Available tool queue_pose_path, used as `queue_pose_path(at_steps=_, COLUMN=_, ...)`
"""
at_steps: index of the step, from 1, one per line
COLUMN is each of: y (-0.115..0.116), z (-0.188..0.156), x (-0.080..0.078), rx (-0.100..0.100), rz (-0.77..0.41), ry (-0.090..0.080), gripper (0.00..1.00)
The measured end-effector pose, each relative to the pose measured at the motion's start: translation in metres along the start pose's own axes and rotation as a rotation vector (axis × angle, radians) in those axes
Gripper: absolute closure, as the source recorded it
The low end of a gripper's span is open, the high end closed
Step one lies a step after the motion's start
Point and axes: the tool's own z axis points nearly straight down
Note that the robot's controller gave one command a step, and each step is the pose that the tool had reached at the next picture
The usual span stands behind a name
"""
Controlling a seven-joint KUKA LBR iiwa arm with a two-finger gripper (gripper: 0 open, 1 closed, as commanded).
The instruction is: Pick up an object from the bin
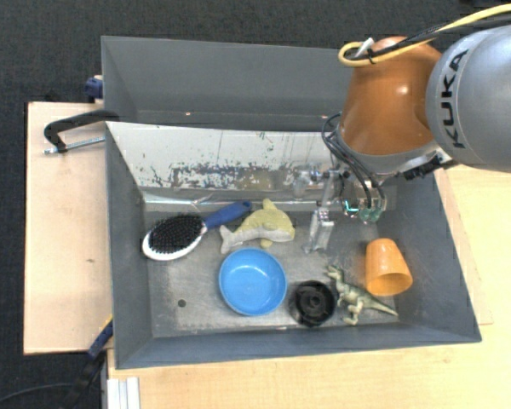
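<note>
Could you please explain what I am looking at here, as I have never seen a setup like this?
This is one camera looking down into a grey metal bin. The big grey and orange shape at the upper right is a robot arm reaching in. Its metal jaws hang low, above bare floor between a yellow soft toy and an orange cup lying on its side. I see nothing held in them. Also on the floor are a white hairbrush with a blue handle, a blue bowl, a small black round part and a green toy animal. The arm's job is to pick one thing up.
</note>
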Motion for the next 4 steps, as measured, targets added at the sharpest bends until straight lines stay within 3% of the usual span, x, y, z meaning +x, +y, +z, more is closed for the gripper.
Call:
queue_pose_path(at_steps=1, y=-0.017, z=0.111, x=0.073, rx=0.0, rz=-0.278, ry=-0.006, gripper=0.0)
queue_pose_path(at_steps=2, y=-0.066, z=0.11, x=0.077, rx=0.005, rz=-0.686, ry=-0.01, gripper=0.0)
queue_pose_path(at_steps=3, y=-0.065, z=0.107, x=0.076, rx=0.006, rz=-0.687, ry=-0.011, gripper=1.0)
queue_pose_path(at_steps=4, y=-0.061, z=-0.044, x=0.072, rx=0.008, rz=-0.719, ry=-0.02, gripper=1.0)
